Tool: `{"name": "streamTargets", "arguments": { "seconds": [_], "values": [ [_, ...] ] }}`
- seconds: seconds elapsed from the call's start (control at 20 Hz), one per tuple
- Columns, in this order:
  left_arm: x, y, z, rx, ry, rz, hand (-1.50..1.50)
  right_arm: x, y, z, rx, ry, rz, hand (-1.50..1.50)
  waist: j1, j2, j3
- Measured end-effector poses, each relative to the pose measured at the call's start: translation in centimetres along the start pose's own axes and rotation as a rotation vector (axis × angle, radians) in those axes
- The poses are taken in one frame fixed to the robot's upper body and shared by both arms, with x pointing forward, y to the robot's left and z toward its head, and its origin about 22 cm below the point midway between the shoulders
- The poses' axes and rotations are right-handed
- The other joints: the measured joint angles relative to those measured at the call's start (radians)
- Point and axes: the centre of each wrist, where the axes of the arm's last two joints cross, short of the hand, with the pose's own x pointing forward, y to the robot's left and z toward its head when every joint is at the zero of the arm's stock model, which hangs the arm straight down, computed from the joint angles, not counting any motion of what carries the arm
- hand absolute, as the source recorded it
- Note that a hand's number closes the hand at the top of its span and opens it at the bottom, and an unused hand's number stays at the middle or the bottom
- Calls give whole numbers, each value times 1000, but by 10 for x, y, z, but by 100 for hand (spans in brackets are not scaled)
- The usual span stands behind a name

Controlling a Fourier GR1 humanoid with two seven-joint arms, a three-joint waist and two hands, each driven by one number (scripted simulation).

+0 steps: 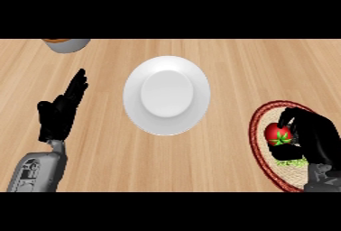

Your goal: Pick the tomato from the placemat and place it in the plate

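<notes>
Tomato [277, 134] sits on the round woven placemat [261, 118] at the right edge of the counter, green stem facing up. Right hand [313, 135] is on it: fingers and thumb curl round the fruit from its right side, apparently holding it. Plate [166, 95] lies to the left of that hand, mid-counter, so the carry runs leftward. Left hand [61, 108] rests open at the left, fingers straight, holding nothing. Tomato roundish, no long axis.
</notes>
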Motion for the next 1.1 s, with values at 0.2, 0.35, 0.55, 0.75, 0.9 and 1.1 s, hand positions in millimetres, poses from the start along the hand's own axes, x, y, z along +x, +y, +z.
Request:
{"name": "streamTargets", "arguments": {
  "seconds": [0.2,0.35,0.55,0.75,0.9,1.1],
  "values": [
    [3,-2,-2,-5,-7,-1,0,29,-25,14,-144,-102,-58,150,5,1,0],
    [3,-7,-5,-10,-8,-2,0,51,-42,23,-202,-196,-96,150,9,3,0],
    [6,-15,-5,-15,-12,-4,0,87,-53,25,-202,-286,-161,150,18,5,0],
    [9,-15,-9,-20,-14,-9,0,130,-46,21,-144,-319,-221,150,23,7,0],
    [9,-16,-5,-29,-18,-7,0,155,-34,3,-105,-320,-257,150,30,8,1],
    [16,-18,-8,-36,-23,1,0,192,-17,-16,-62,-332,-277,150,36,10,1]
  ]
}}
